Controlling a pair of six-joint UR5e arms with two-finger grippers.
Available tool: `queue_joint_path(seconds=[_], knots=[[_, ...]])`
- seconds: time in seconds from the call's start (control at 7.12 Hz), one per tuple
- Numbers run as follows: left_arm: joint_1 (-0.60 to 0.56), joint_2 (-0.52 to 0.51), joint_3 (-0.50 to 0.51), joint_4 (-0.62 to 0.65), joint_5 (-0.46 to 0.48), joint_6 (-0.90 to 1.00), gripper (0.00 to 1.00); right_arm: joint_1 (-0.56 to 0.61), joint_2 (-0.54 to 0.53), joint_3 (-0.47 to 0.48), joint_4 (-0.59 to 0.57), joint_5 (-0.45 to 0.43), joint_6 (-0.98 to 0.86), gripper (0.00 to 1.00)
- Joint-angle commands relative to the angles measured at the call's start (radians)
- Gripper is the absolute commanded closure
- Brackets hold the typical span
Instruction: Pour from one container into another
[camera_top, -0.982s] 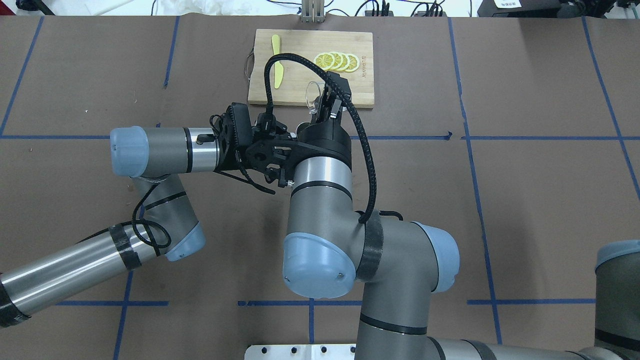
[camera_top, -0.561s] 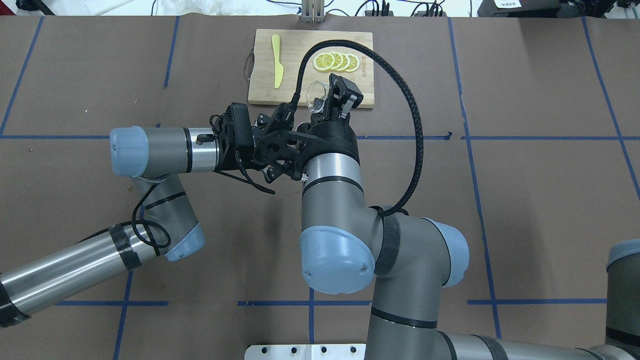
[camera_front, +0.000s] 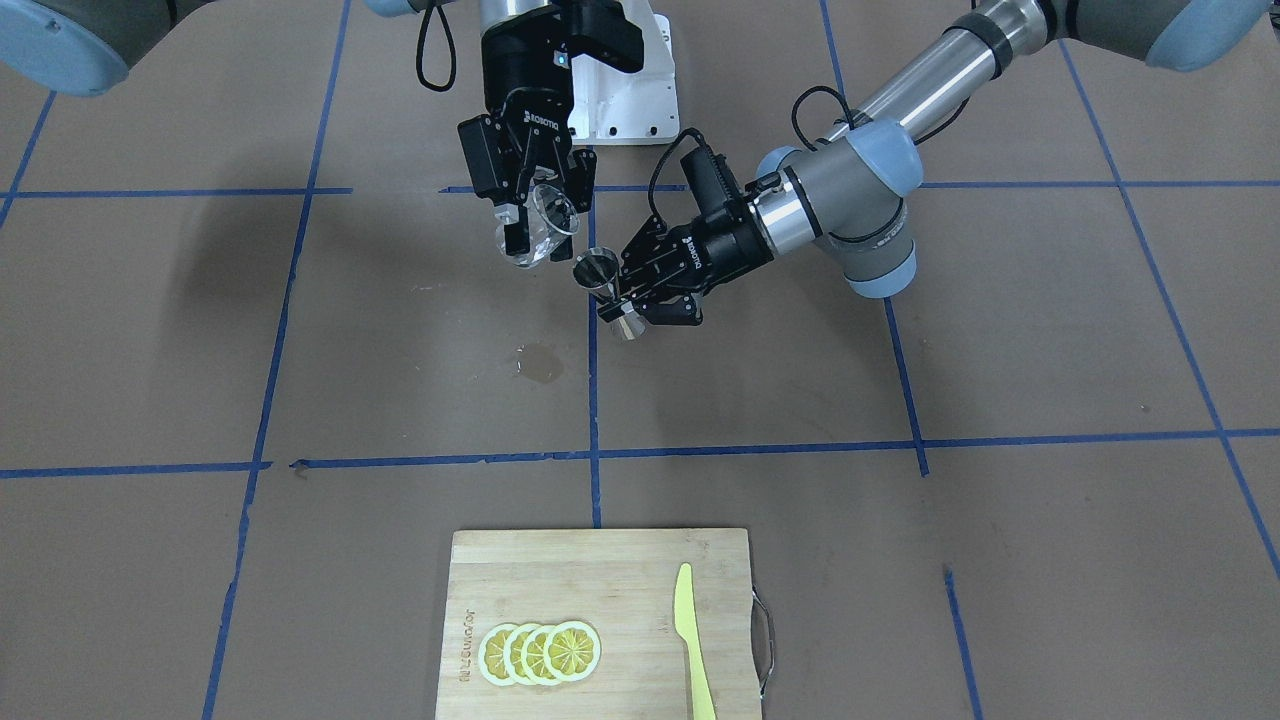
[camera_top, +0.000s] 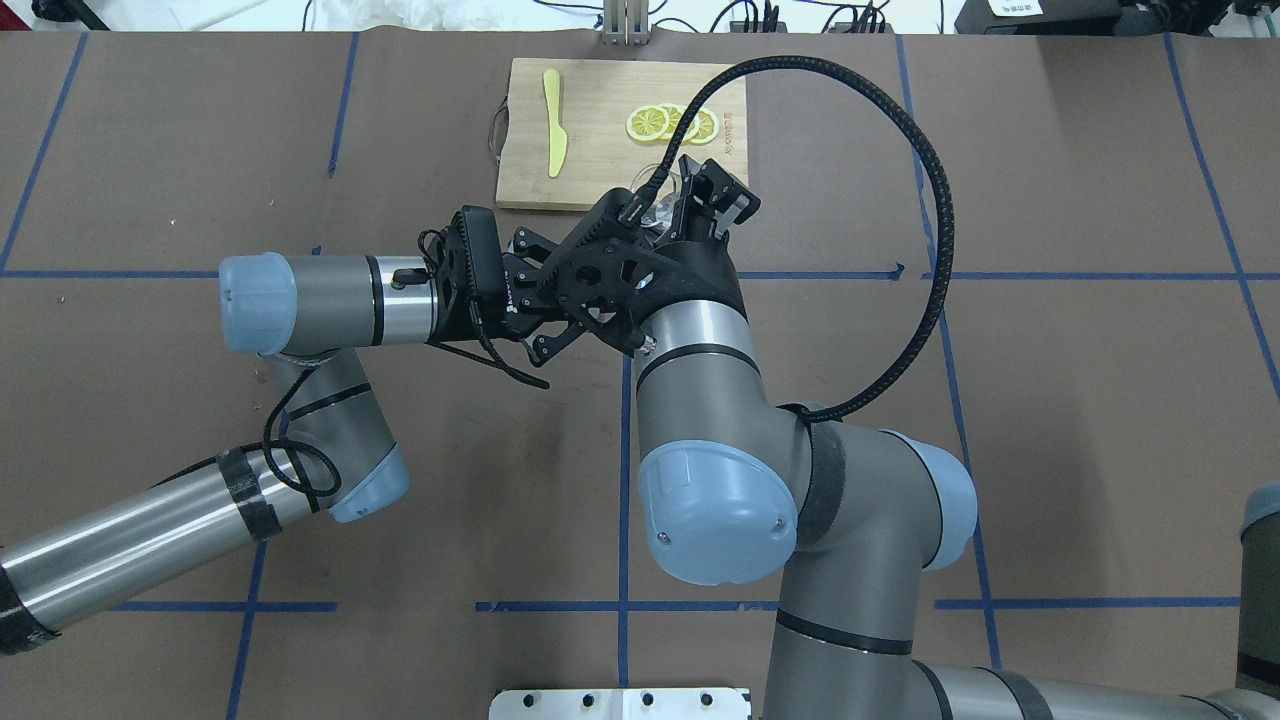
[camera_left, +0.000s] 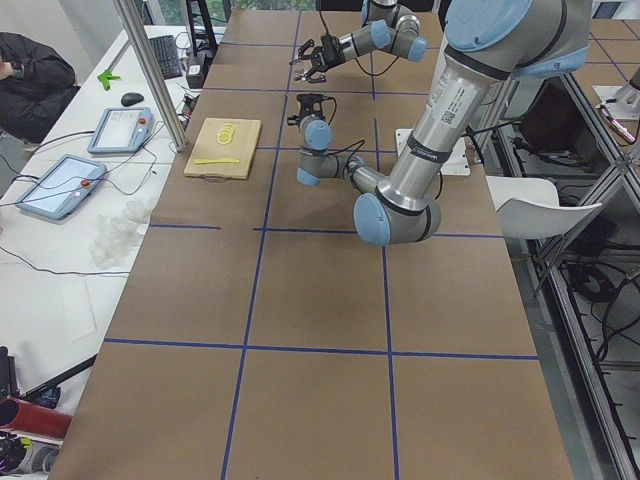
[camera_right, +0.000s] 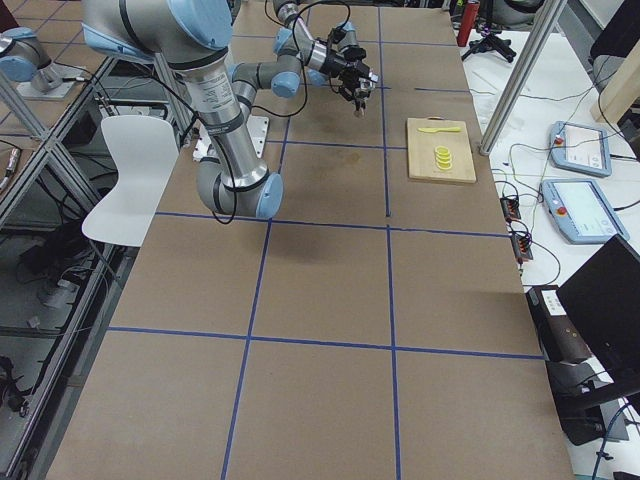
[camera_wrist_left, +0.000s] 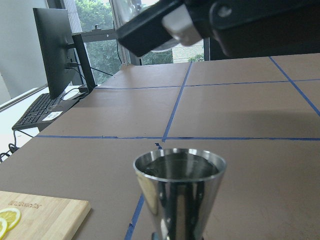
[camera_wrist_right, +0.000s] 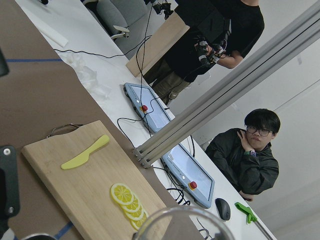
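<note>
In the front-facing view my right gripper (camera_front: 530, 232) is shut on the small clear glass cup (camera_front: 543, 222), which is held tilted in the air with its mouth toward the jigger. Just beside and slightly lower, my left gripper (camera_front: 630, 300) is shut on the waist of the silver hourglass jigger (camera_front: 598, 270), which is held roughly upright above the table. The left wrist view shows the jigger (camera_wrist_left: 177, 192) close up, with a right finger (camera_wrist_left: 165, 22) above it. Only the glass rim (camera_wrist_right: 180, 225) shows in the right wrist view. From overhead, the right wrist hides the jigger and most of the glass (camera_top: 660, 210).
A wooden cutting board (camera_front: 560, 570) with lemon slices (camera_front: 540, 652) and a yellow plastic knife (camera_front: 690, 640) lies at the table's far side from the robot. A small wet spot (camera_front: 540, 363) marks the brown paper below the grippers. People and tablets are beyond the table edge.
My right wrist has turned almost in place, keeping the glass close to the jigger. The left arm has stayed still.
</note>
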Motion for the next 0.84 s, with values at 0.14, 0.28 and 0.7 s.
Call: queue_joint_path(seconds=[0.14, 0.28, 0.7], knots=[[-0.010, 0.000, -0.009, 0.002, 0.000, -0.016, 1.00, 0.000, -0.004, 0.008, 0.001, 0.001, 0.001, 1.00], [-0.024, 0.002, -0.023, 0.003, 0.002, -0.042, 1.00, 0.000, -0.004, 0.010, -0.001, 0.001, 0.003, 1.00], [-0.076, 0.122, -0.118, -0.006, 0.034, -0.074, 1.00, 0.000, -0.004, 0.008, 0.001, 0.001, 0.003, 1.00]])
